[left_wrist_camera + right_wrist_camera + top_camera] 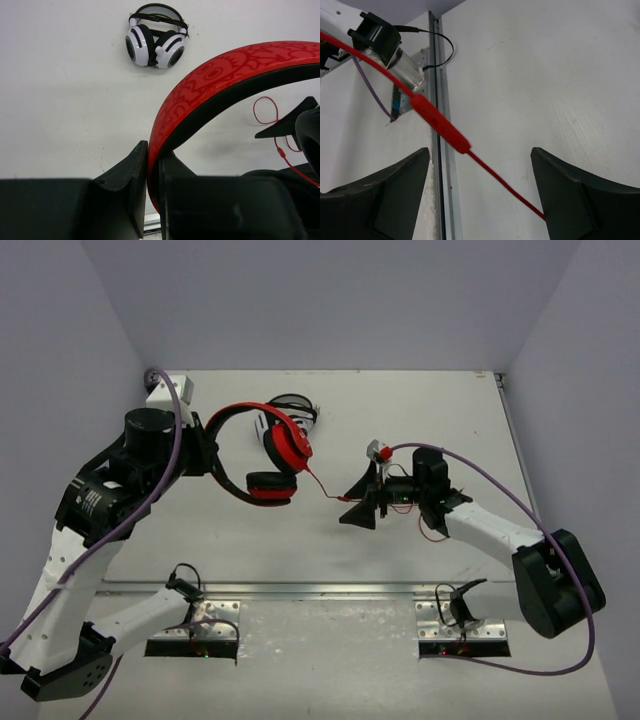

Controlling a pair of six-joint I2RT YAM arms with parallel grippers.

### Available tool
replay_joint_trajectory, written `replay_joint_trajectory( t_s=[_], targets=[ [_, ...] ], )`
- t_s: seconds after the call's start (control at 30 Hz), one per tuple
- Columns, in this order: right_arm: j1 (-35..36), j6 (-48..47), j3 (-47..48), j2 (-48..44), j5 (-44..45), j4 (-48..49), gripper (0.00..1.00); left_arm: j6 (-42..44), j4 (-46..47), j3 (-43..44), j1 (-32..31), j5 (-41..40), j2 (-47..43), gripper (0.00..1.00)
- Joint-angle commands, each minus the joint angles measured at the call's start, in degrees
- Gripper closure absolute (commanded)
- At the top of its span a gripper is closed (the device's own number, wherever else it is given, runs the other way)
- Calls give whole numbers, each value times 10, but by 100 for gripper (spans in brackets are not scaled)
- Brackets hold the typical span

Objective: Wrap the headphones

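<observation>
Two grippers: left gripper (154,159) clamped on headband (210,80) of red headphones (293,445); right gripper (480,160) spread apart, cord (440,127) passing between. White headphones (155,45) beyond.

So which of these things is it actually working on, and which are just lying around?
In the job: red headphones, headband pinched in the left fingers; their red cord, passing between the open right fingers.
Lying about: white-and-black headphones.
</observation>
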Motion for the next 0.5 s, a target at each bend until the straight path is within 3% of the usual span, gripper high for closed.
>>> replay_joint_trajectory(
  t_s=[0.0,0.03,0.07,0.17,0.2,0.27,0.37,0.43,0.47],
  targets=[
    [5,-30,14,30,25,52,20,-9,22,52,-3,4,-8,100],
    [5,-26,14,36,25,58,24,-9,21,58,-3,-3,-7,100],
    [5,-19,9,46,25,71,39,-9,17,69,-3,-8,-5,100],
    [6,14,-33,42,26,138,55,-15,18,76,-3,-37,-4,100],
    [10,28,-63,30,30,175,66,-17,22,76,-3,-43,-4,99],
    [17,32,-85,15,61,187,98,-23,34,72,-3,-59,-8,100],
    [28,35,-117,-56,130,166,99,-16,66,40,-3,-83,-11,100],
    [46,10,-126,-154,181,90,99,11,92,-14,-3,-125,-11,100],
    [66,1,-125,-190,268,59,99,23,127,-37,-3,-142,-10,100]
  ],
)
